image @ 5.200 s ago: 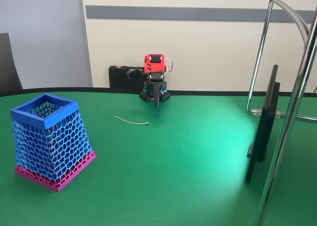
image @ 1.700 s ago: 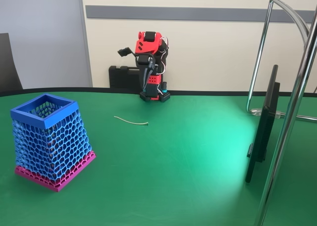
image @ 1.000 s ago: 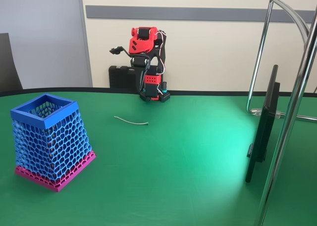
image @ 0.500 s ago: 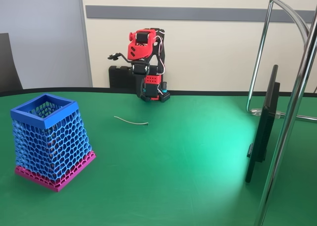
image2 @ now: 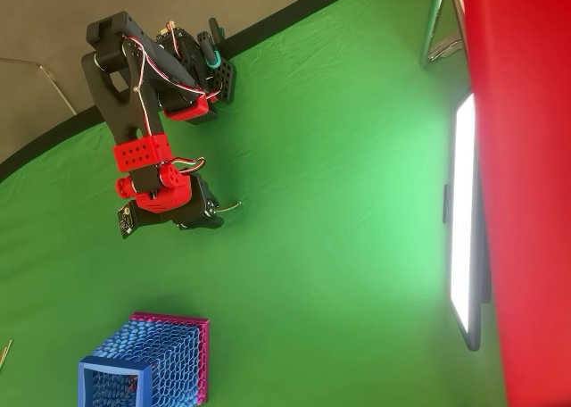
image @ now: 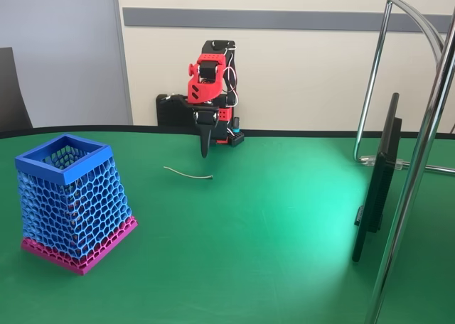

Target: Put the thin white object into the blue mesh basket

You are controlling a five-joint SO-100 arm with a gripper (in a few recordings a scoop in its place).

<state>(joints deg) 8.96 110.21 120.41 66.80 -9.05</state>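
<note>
Tool (image: 205, 152) pointing down, partly open, above thin white object (image: 188, 173), blue mesh basket (image: 71, 202) apart.

I've unfolded from my tucked pose at the base and swung my claw (image: 205, 150) forward and down; its fingers, shut moments ago, now point at the table, partly open above the thin white object (image: 188, 173).

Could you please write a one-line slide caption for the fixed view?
Red SO-100 arm's gripper points down above the thin white cord on the green table; blue mesh basket waits at left.
</note>
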